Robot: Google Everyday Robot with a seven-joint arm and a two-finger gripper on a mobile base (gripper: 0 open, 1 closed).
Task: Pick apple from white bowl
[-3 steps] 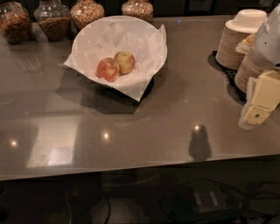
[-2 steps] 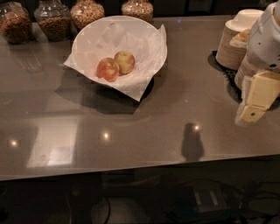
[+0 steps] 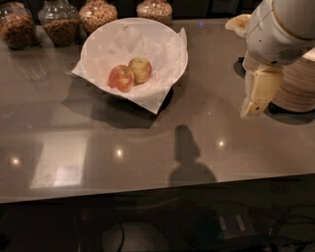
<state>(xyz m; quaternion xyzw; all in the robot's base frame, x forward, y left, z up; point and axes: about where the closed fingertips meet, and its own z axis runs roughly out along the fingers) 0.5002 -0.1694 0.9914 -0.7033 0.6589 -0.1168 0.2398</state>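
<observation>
A wide white bowl [image 3: 98, 47] lined with crumpled white paper stands at the back left of the dark counter. Two apples lie in it side by side: a redder apple [image 3: 121, 78] on the left and a yellower apple [image 3: 140, 70] on the right. My gripper [image 3: 257, 97] hangs from the white arm at the right, above the counter, well to the right of the bowl and apart from it. It holds nothing that I can see.
Several glass jars [image 3: 99, 15] of grains stand along the back edge behind the bowl. A stack of small off-white paper bowls [image 3: 297, 83] stands at the right, right behind the gripper. The counter's front edge [image 3: 157, 184] runs across below.
The arm has moved left and back, toward the middle of the counter, and looms larger. Its shadow on the counter has shifted left. The bowl and apples have not moved.
</observation>
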